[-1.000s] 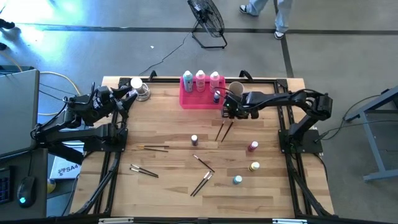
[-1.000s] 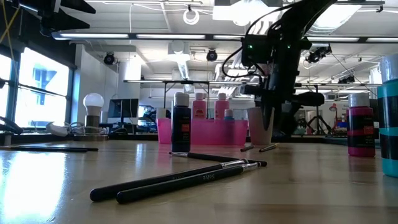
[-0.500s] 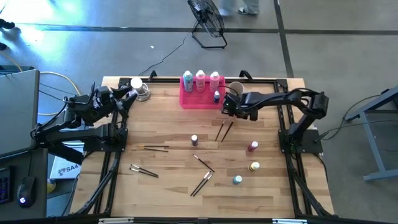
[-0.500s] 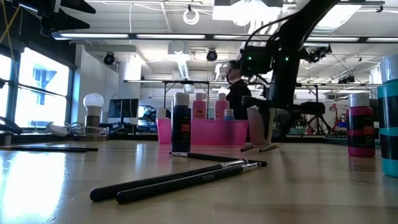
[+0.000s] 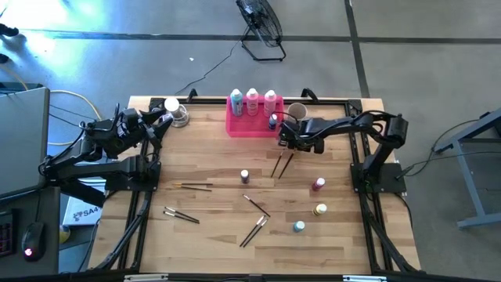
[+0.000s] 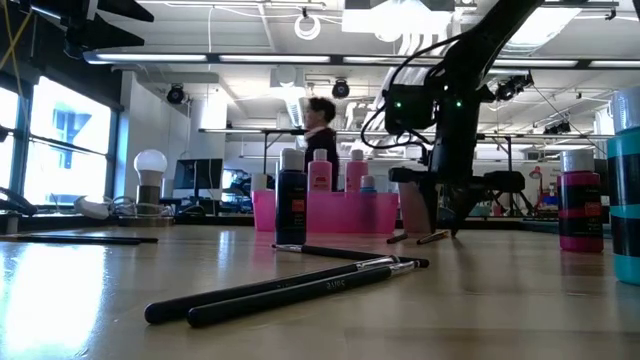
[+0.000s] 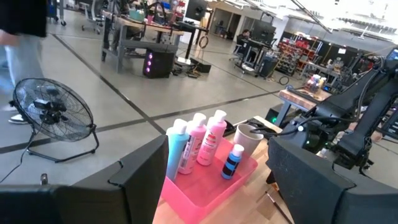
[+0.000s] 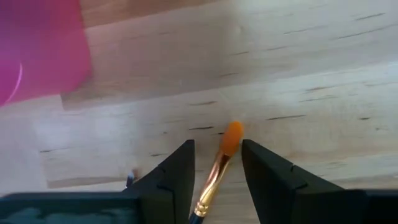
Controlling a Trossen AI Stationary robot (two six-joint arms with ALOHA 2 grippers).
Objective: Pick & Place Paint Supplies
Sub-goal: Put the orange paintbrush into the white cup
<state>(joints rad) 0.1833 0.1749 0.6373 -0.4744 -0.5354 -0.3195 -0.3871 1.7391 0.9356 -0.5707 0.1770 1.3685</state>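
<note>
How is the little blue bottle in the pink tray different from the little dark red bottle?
The blue bottle stands inside the pink tray; the dark red bottle stands on the bare table. The blue one is beside the tall bottles; the red one stands apart. Both are small and upright.

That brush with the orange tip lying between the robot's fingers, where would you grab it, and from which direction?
Probably on its thin handle just behind the orange tip, from straight above. The paintbrush lies flat on the table, so only a downward approach lets the right gripper straddle it, fingers either side across its narrow width, as they stand open now. The left gripper waits at the table's far left corner.
</note>
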